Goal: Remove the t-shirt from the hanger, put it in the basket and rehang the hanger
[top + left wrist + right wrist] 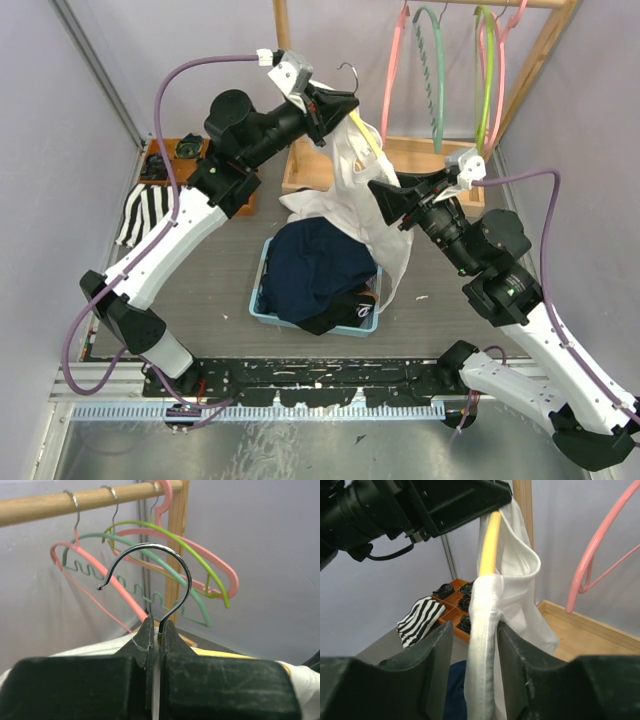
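Observation:
A white t-shirt [345, 190] hangs from a yellow hanger [368, 140] held in the air above the basket. My left gripper [338, 103] is shut on the neck of the hanger's metal hook [167, 555], fingertips pressed together [156, 626]. The shirt's shoulder runs down between the fingers of my right gripper [475, 629], which stands open. Its right finger touches the cloth and a gap shows on the left. The yellow hanger arm [490, 540] pokes out bare above the shoulder, under the left gripper [465, 500].
A blue basket [262, 292] of dark clothes sits under the shirt. A striped cloth [145, 212] and an orange tray [163, 160] lie to the left. Pink and green hangers [432, 70] hang on a wooden rack [425, 152] behind.

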Controlling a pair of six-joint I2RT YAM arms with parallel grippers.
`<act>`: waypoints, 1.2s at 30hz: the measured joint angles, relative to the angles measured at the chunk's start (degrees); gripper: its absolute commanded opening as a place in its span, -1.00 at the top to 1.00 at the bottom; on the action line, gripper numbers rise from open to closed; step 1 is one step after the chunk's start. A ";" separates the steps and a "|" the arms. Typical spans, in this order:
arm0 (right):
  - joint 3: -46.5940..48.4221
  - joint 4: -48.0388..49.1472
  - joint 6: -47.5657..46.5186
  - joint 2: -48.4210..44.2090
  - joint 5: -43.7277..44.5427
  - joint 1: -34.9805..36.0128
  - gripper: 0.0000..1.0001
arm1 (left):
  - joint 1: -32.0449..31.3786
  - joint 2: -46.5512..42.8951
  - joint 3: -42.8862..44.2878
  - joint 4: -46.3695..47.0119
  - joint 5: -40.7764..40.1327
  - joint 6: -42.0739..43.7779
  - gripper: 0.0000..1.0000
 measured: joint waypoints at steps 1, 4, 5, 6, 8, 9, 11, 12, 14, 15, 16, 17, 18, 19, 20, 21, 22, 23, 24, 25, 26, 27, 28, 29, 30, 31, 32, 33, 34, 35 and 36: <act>0.09 0.57 -0.20 -0.07 0.02 0.00 -0.25 | -0.04 0.00 0.00 -0.79 -1.03 -0.22 1.00; 0.44 0.98 -0.42 -0.33 0.46 0.00 -0.33 | -0.15 0.00 0.00 -3.63 -4.44 -1.22 1.00; 0.44 0.94 -0.48 -0.46 0.68 0.00 -0.35 | -0.20 0.00 0.11 -4.52 -5.51 -1.55 1.00; 0.44 0.74 -0.52 -0.63 0.87 0.00 -0.35 | -0.24 0.00 0.15 -5.14 -6.51 -1.79 1.00; 0.44 0.28 -0.72 -0.96 1.18 0.00 -0.36 | -0.35 0.00 0.79 -6.86 -8.39 -1.99 1.00; 0.44 0.00 -0.83 -1.20 1.31 0.00 -0.36 | -0.35 0.00 1.25 -7.72 -9.11 -1.99 1.00; 0.44 -0.50 -0.98 -1.77 1.70 0.00 -0.36 | -0.35 0.00 2.58 -8.98 -10.43 -1.97 1.00; 0.42 -0.72 -1.11 -2.08 1.92 0.00 -0.36 | -0.35 0.00 3.37 -9.68 -10.95 -1.88 1.00; 0.02 -1.31 -1.36 -3.21 2.62 0.00 -0.36 | -0.35 -0.02 5.01 -10.47 -11.80 -1.60 1.00; -0.24 -1.62 -1.51 -3.72 2.95 0.00 -0.36 | -0.35 -0.02 5.60 -10.67 -12.00 -1.42 1.00; -0.59 -2.08 -1.64 -4.39 3.28 0.00 -0.36 | -0.33 -0.02 6.12 -10.95 -12.07 -1.27 1.00; -1.03 -2.58 -1.77 -5.01 3.72 0.00 -0.36 | -0.33 -0.02 6.60 -11.30 -12.07 -1.03 1.00; -1.42 -3.19 -1.95 -5.60 4.13 0.00 -0.36 | -0.31 -0.02 7.04 -11.54 -12.04 -0.94 1.00; -1.75 -3.67 -1.99 -6.05 4.59 0.00 -0.36 | -0.28 -0.02 7.50 -11.89 -12.00 -0.74 1.00; -2.10 -4.13 -2.03 -6.71 5.14 0.00 -0.36 | -0.26 -0.02 7.85 -12.24 -11.96 -0.57 1.00; -2.49 -4.48 -2.14 -7.41 5.77 0.00 -0.35 | -0.26 -0.02 8.41 -12.81 -11.93 -0.39 1.00; -2.97 -4.81 -2.19 -8.07 6.34 0.00 -0.35 | -0.22 -0.02 8.76 -13.11 -11.96 -0.26 1.00; -3.45 -5.29 -2.19 -8.76 6.95 0.00 -0.33 | -0.15 -0.02 9.14 -13.42 -11.96 -0.13 1.00; -4.02 -5.77 -2.21 -9.42 7.61 0.00 -0.31 | -0.04 -0.02 9.53 -13.84 -11.96 0.02 1.00; -4.48 -6.29 -2.21 -9.88 8.11 0.00 -0.30 | 0.02 -0.02 9.79 -14.12 -11.96 0.09 1.00; -4.96 -7.04 -2.19 -10.60 8.55 0.00 -0.27 | 0.07 -0.02 9.97 -14.25 -11.96 0.15 1.00; -5.42 -7.65 -2.19 -11.21 8.98 0.00 -0.24 | 0.15 -0.02 10.16 -14.43 -11.98 0.28 1.00; -5.79 -8.07 -2.19 -11.69 9.44 0.00 -0.20 | 0.24 -0.02 10.21 -14.53 -11.98 0.46 1.00; -6.21 -8.74 -2.16 -12.28 10.12 0.00 -0.17 | 0.28 -0.02 10.25 -14.60 -12.02 0.55 1.00; -6.69 -9.29 -2.16 -12.92 10.73 0.00 -0.12 | 0.33 -0.02 10.27 -14.67 -12.04 0.68 1.00; -6.99 -9.68 -2.14 -13.33 11.02 0.00 -0.05 | 0.33 -0.02 10.27 -14.75 -12.09 0.70 1.00; -7.37 -9.99 -2.03 -13.77 11.32 0.00 0.04 | 0.37 -0.02 10.27 -14.86 -12.13 0.74 1.00; -7.76 -10.38 -1.92 -14.21 11.61 0.00 0.16 | 0.39 -0.02 10.27 -14.91 -12.20 0.76 1.00; -8.04 -10.56 -1.92 -14.49 11.74 0.00 0.33 | 0.39 -0.02 10.27 -14.93 -12.22 0.81 1.00; -8.37 -10.67 -1.77 -14.78 11.89 0.00 0.49 | 0.42 -0.02 10.27 -14.91 -12.28 0.87 1.00; -8.76 -10.84 -1.66 -15.08 12.07 0.00 0.64 | 0.44 -0.02 10.29 -14.91 -12.39 0.90 1.00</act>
